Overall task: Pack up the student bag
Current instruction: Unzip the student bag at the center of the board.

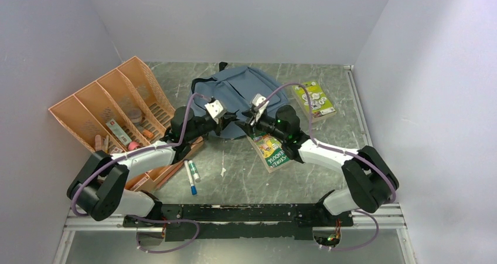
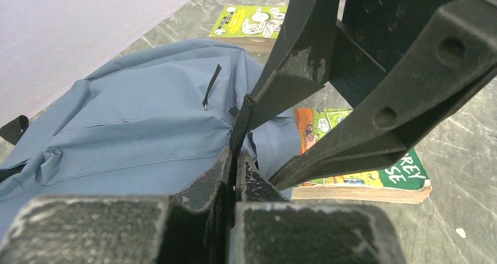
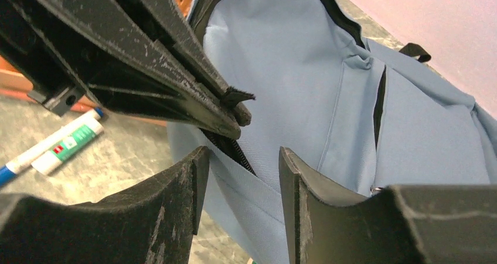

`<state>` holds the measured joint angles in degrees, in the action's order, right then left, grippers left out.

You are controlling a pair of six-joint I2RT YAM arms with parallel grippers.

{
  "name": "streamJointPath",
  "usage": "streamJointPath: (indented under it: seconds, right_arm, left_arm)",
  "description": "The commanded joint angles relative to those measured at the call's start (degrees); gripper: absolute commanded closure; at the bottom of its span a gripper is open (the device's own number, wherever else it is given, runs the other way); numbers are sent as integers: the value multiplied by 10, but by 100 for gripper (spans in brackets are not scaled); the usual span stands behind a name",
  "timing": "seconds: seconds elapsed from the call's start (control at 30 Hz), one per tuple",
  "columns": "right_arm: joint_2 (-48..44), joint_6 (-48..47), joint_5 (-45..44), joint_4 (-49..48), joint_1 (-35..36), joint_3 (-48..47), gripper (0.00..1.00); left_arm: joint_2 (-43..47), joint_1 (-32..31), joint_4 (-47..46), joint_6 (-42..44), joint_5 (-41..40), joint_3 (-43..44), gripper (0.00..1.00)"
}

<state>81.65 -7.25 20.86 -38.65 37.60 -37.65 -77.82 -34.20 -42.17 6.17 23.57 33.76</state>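
Note:
The student bag (image 1: 246, 88) is a grey-blue backpack lying flat at the back middle of the table. My left gripper (image 1: 230, 119) is at its near edge, and its jaws (image 2: 237, 158) are shut on a black pull tab (image 2: 241, 120) by the bag's zipper. My right gripper (image 1: 245, 121) faces it from the right, almost touching. In the right wrist view the right gripper (image 3: 241, 158) stands open, with the bag's blue fabric edge (image 3: 258, 182) and its zipper between the fingers, not pinched. The left fingers (image 3: 176, 70) show there holding the tab (image 3: 237, 95).
A green-covered book (image 1: 271, 151) lies just in front of the bag under my right arm, and another book (image 1: 313, 98) lies to the bag's right. An orange compartment tray (image 1: 99, 108) stands at the left. Two markers (image 1: 191, 176) lie near the front.

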Motion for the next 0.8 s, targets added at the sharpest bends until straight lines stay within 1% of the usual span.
streamJointPath:
  seconds: [0.0,0.17,0.27,0.4,0.53,0.67,0.77]
  right_arm:
    - [9,-84,44,-1,4,-14,50]
    - [31,-93,48,-3,7,-20,52]
    - [47,-95,47,14,10,-36,56]
    - [61,-96,40,45,10,-49,64]
    - [57,-83,39,30,10,-34,78]
    - [55,-75,27,45,10,-33,91]
    - [48,-69,13,48,10,-28,100]
  left_arm:
    - [26,-5,-41,0,14,-1,95]
    - [24,-5,-47,-8,17,-2,95]
    - [23,-5,-51,-17,16,-2,95]
    - [23,-4,-58,-56,-18,1,95]
    - [22,-3,-47,-57,-27,15,95]
    - [21,-3,-31,-58,-41,23,95]
    - [28,-3,-23,-58,-77,20,95]
